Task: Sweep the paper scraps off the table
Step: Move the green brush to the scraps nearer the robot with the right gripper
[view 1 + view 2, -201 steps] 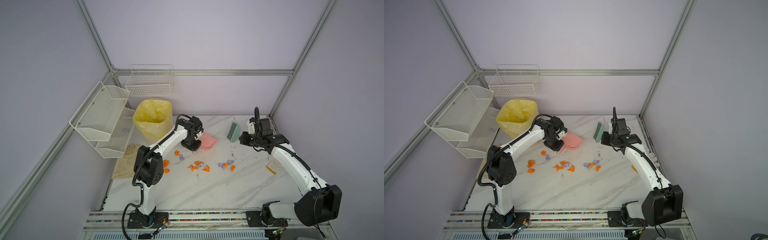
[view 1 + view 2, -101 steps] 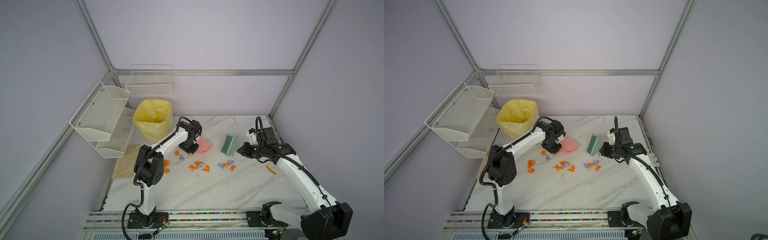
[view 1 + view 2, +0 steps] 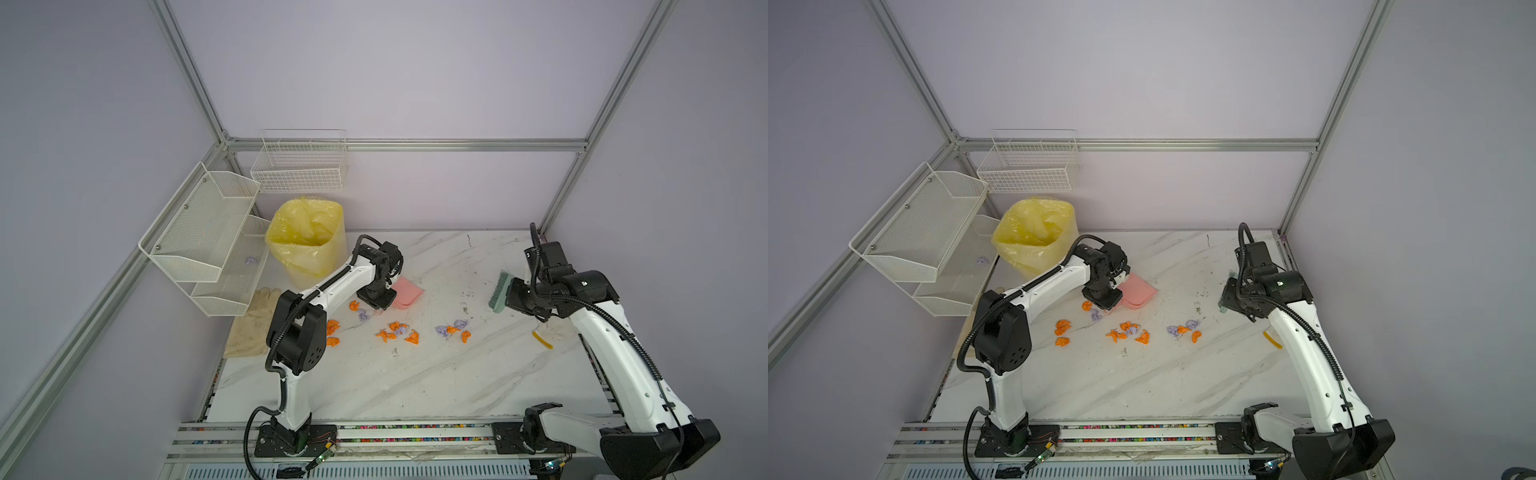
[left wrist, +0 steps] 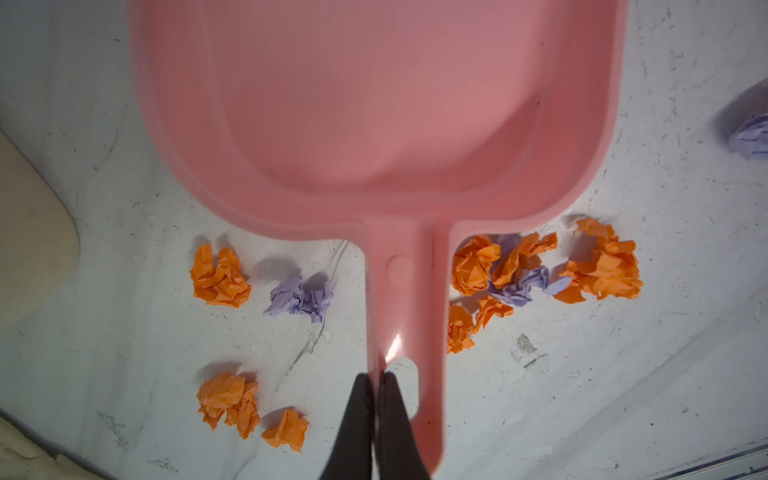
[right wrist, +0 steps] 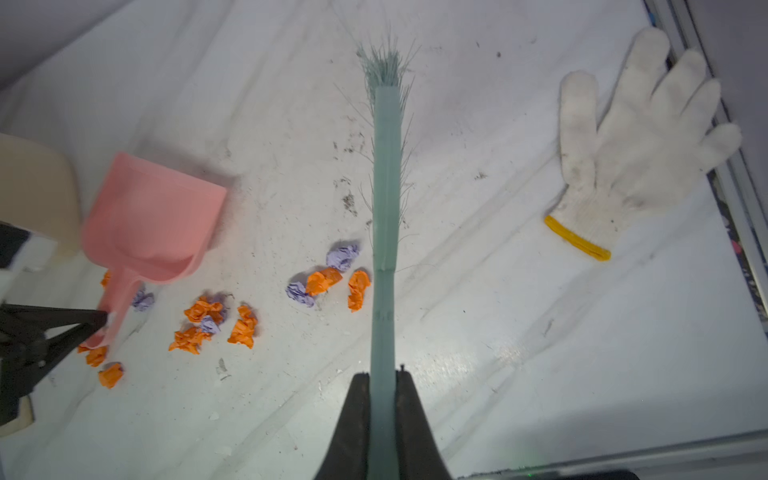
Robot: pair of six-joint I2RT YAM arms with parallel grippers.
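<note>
Paper scraps (image 3: 400, 331) on the table (image 3: 415, 386), between my 2 tools.
My right gripper (image 5: 382, 376) clamps the brush (image 3: 500, 293), long axis toward the back edge, scraps to its left; left gripper (image 4: 376, 376) clamps the dustpan (image 3: 409, 291) handle.

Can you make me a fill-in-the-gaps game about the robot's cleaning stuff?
The left gripper is shut on the handle of a pink ____. The right gripper is shut on a green ____. The paper scraps on the table that are not lilac are ____. The bin is lined with a ____ bag.
Missing words: dustpan, brush, orange, yellow.
</note>
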